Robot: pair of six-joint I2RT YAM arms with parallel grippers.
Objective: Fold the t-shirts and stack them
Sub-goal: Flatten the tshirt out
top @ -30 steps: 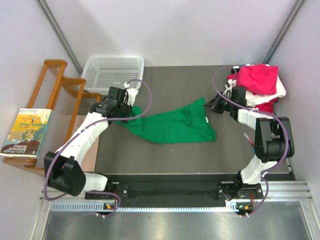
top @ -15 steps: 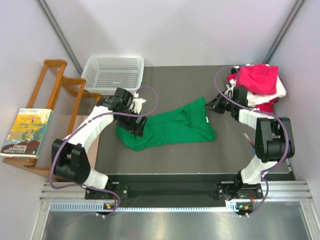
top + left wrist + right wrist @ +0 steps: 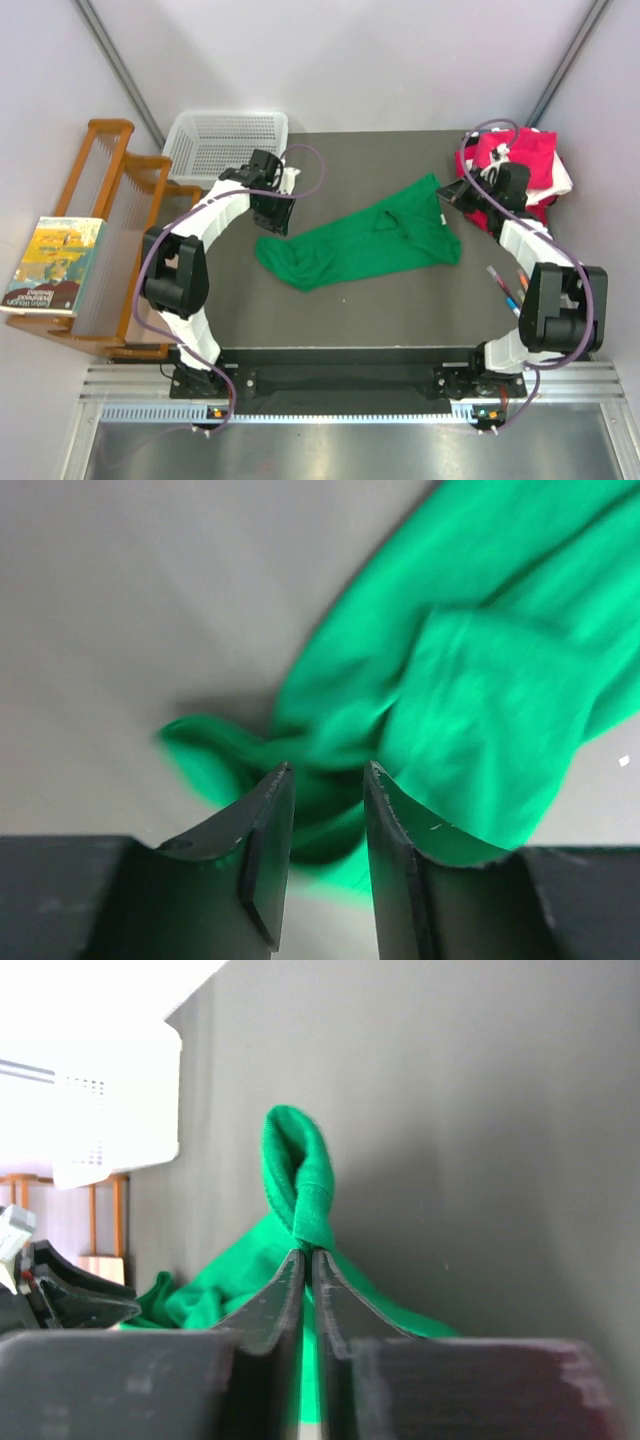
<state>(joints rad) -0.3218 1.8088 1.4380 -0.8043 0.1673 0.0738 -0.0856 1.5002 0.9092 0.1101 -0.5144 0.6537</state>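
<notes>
Green shirt point(image 3: 360, 245) lies mid-tabletop point(image 3: 380, 310), unfolded and rumpled, stretched on a diagonal from the near left to the far right. Its left end is bunched into a lump.

Left hand point(image 3: 274, 222) is released. In its wrist view the fingers point(image 3: 265, 830) stand a narrow gap apart with nothing between them. It hangs over the bunched left end of the green shirt point(image 3: 480, 680), and the cloth shows through the gap. Can't tell if the tips touch the fabric.

Right hand point(image 3: 452, 194) is clenched on the far right end of the green shirt. The wrist view shows the fingers pressed together on a fold, with a small loop of green cloth point(image 3: 298, 1160) sticking out past the tips.

The rest of the shirts sit in a heap at the far right corner, right behind the right hand: pink shirt point(image 3: 520, 155) on top, white shirt point(image 3: 562, 182) and red shirt point(image 3: 537, 213) showing under it.

A basket point(image 3: 225, 140) sits at the far left corner. A wooden rack point(image 3: 110, 200) stands off the left edge, with a book point(image 3: 55, 265) on it.
</notes>
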